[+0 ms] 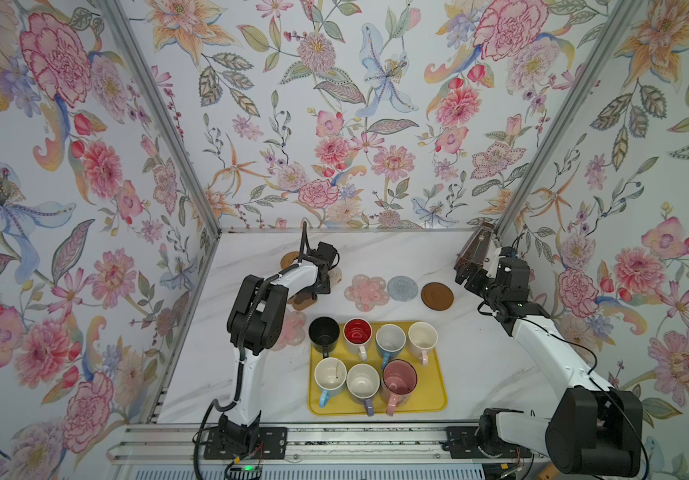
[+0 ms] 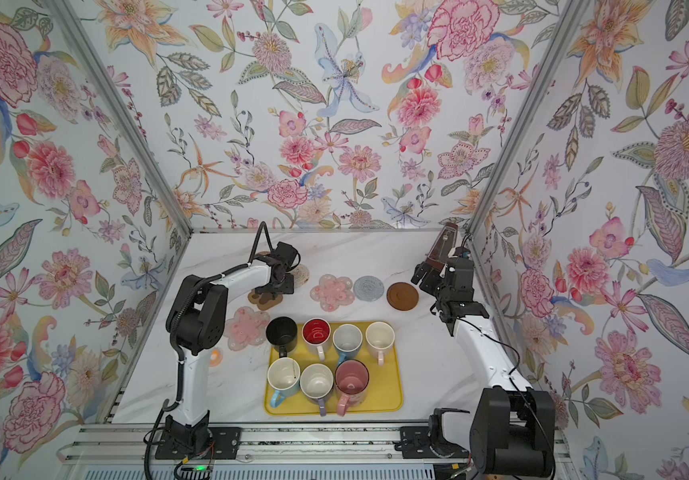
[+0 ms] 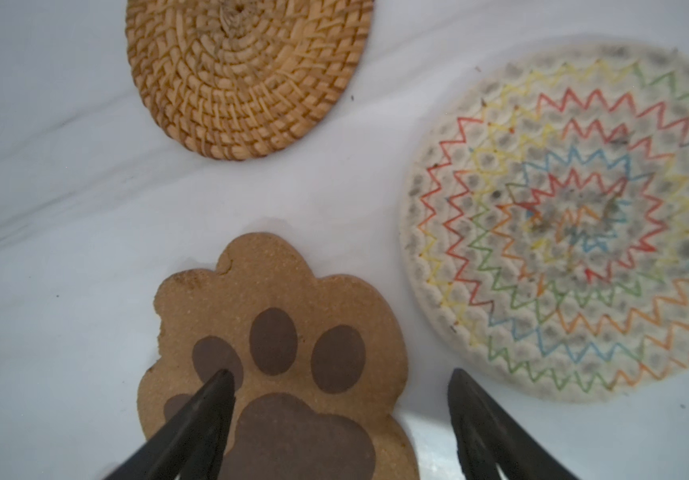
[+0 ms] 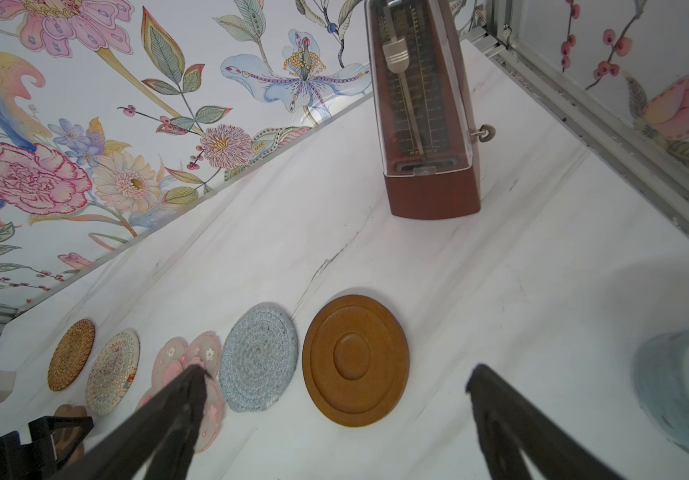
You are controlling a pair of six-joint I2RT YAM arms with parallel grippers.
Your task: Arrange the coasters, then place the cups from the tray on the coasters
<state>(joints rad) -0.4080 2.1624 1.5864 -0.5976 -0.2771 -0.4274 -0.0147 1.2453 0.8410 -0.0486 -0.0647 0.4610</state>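
Several cups (image 1: 362,382) stand on the yellow tray (image 1: 438,397) at the table's front. Behind it lie the coasters: pink flower (image 1: 366,292), grey-blue round (image 1: 402,287) and dark brown disc (image 1: 437,296) in a row, with a second pink flower (image 2: 247,328) beside the left arm. My left gripper (image 3: 340,376) hangs open over the brown paw coaster (image 3: 292,299), one finger above it and one above bare table. The woven tan round (image 3: 247,79) and cream round (image 3: 575,232) lie just beyond. My right gripper (image 4: 338,370) is open and empty, raised near the brown disc (image 4: 355,359).
A brown metronome (image 4: 425,124) stands in the back right corner by the metal frame. A pale rounded container (image 4: 687,395) sits close to the right gripper. A small orange ring (image 2: 214,356) lies by the left arm's base.
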